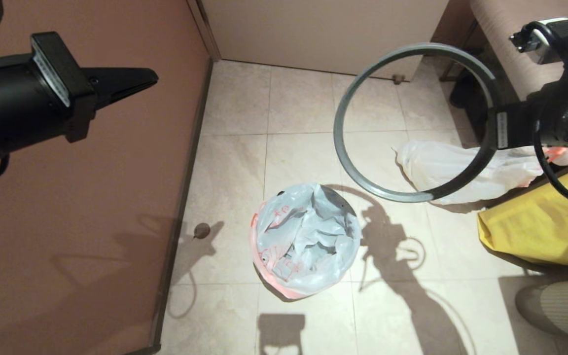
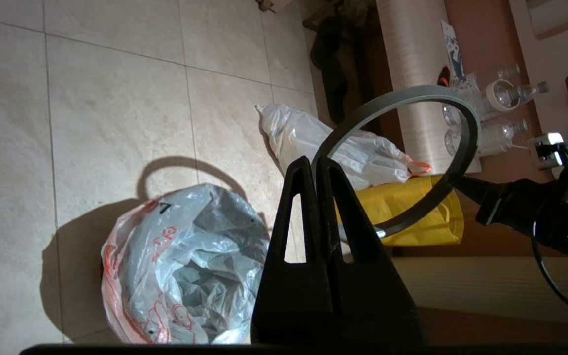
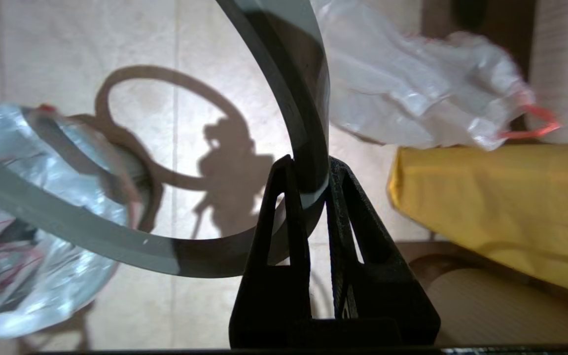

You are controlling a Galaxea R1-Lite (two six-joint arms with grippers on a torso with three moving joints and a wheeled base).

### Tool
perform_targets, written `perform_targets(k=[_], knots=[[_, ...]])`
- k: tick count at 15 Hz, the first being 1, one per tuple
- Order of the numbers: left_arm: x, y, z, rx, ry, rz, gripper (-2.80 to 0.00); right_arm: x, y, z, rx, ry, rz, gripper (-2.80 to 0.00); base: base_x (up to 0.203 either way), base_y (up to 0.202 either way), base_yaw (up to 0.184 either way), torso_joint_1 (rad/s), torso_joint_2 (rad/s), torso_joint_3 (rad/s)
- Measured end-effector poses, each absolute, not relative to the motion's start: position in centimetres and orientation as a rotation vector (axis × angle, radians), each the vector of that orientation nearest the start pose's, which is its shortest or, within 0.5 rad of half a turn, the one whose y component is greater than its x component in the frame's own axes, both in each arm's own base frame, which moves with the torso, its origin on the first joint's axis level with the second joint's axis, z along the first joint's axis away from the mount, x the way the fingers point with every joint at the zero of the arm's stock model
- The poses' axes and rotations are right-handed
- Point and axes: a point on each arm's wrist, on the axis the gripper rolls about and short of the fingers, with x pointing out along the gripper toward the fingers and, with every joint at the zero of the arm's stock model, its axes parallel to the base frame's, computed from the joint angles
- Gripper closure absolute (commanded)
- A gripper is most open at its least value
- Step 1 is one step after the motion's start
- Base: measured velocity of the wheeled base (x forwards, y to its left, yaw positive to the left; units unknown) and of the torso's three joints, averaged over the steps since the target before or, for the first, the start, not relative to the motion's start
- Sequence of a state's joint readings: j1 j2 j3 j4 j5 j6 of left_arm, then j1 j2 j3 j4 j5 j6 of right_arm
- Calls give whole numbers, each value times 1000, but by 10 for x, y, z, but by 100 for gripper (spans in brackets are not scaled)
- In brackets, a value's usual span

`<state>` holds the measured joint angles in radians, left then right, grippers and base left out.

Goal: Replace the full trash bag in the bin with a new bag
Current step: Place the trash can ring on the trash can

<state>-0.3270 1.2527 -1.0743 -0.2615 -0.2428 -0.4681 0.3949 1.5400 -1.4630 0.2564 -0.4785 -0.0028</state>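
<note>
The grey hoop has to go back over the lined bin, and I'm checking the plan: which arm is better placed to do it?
Right. The right gripper is already shut on the grey hoop, held above the floor beside the bin lined with the new bag. The left gripper is shut, empty, off to the left.

A floor (image 1: 303, 118) of large pale beige tiles with thin grout lines is seen. It is bordered on the left by a reddish-brown wall (image 1: 91, 197) with a dark skirting strip. A pale cabinet panel (image 1: 323, 34) is set along the far edge. Sharp shadows are cast across the tiles by strong light.
</note>
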Motion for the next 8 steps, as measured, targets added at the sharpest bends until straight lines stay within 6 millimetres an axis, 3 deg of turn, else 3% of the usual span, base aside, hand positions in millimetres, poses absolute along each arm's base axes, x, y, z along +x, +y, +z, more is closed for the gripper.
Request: perform_targets(k=[4,8], knots=[[188,-71,326,-455,102,-613,0,246,144,302,-43,458,82,0,0,0,0,0,0,0],[194,-75,319,-452,133,-615,0,278,193,261,-7,536,170,0,0,0,0,0,0,0]])
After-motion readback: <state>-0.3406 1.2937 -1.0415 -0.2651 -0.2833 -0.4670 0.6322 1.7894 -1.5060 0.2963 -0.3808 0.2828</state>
